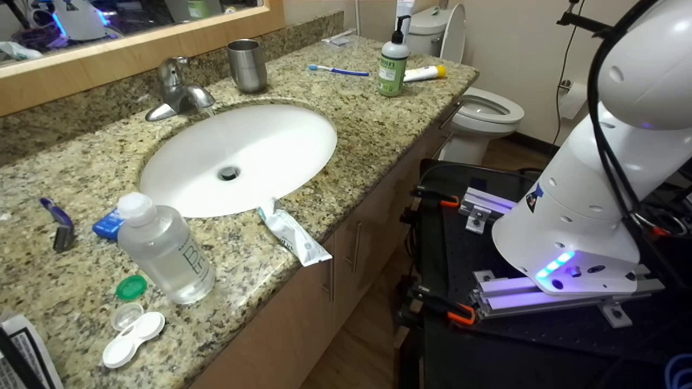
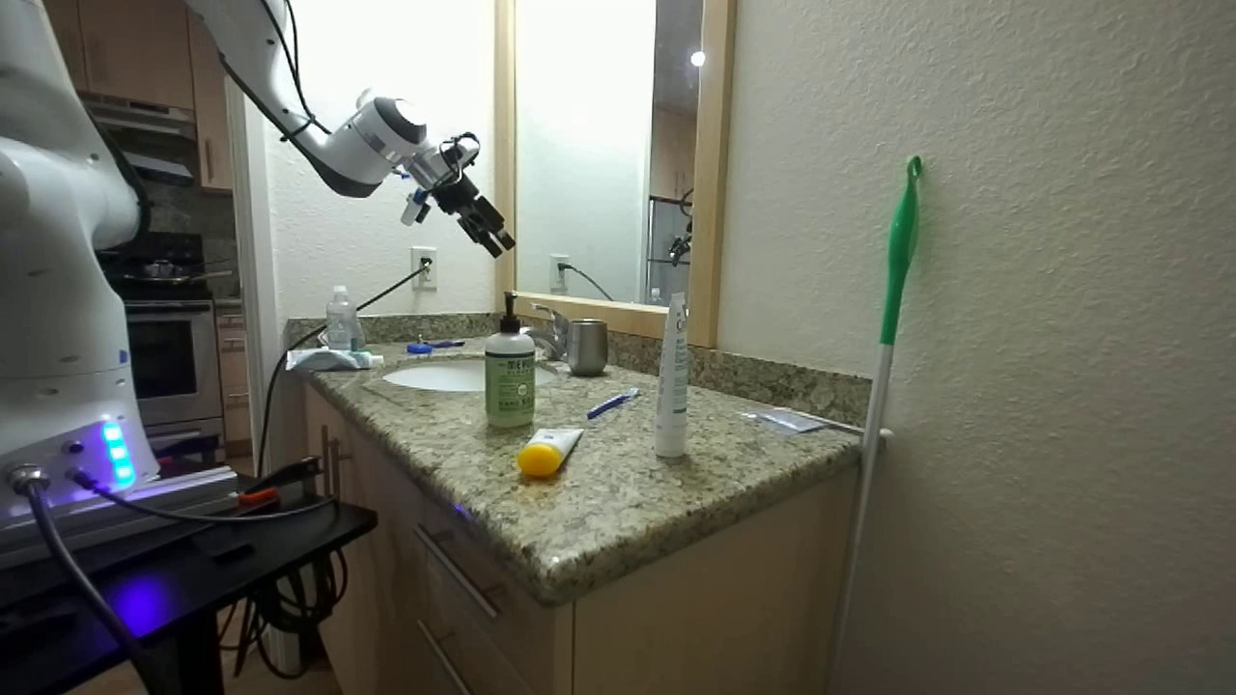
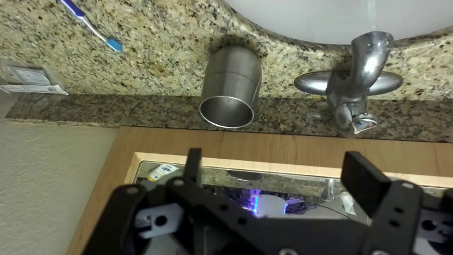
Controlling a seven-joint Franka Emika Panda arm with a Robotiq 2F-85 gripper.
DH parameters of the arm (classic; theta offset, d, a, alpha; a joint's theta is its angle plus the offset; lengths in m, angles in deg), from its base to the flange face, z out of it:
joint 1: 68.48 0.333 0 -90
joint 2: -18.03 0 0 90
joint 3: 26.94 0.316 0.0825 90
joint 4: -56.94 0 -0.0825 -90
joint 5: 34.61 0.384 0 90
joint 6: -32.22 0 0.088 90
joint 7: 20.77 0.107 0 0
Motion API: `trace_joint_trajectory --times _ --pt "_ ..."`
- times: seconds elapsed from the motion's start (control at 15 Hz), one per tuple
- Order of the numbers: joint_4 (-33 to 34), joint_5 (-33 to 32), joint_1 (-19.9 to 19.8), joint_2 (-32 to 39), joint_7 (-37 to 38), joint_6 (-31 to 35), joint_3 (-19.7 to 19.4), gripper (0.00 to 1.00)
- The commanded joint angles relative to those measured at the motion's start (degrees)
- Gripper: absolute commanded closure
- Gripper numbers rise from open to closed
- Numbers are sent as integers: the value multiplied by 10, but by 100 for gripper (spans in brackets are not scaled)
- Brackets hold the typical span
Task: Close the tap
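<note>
Toothbrush (image 3: 83, 17), blue and white: is lying at left in the wrist view, on the counter (image 3: 152, 60). Cup (image 3: 231, 78), metal: is standing upright. Gripper (image 3: 272, 170), black: is hanging above the counter, its fingers standing wide apart. Sink (image 3: 300, 17), white: is catching a thin stream of water (image 3: 371, 14). Tap (image 3: 357, 78), silver: is standing at the sink's edge, beside the cup, its spout releasing the stream.
</note>
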Motion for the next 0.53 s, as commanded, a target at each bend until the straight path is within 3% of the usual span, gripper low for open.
trace_joint_trajectory --times 0.0,0.27,0.47 --pt "-4 0 -1 -4 -4 2 -3 0" --pt "72 -181 -52 61 144 25 22 0" --pt "125 -269 -36 120 215 -3 28 0"
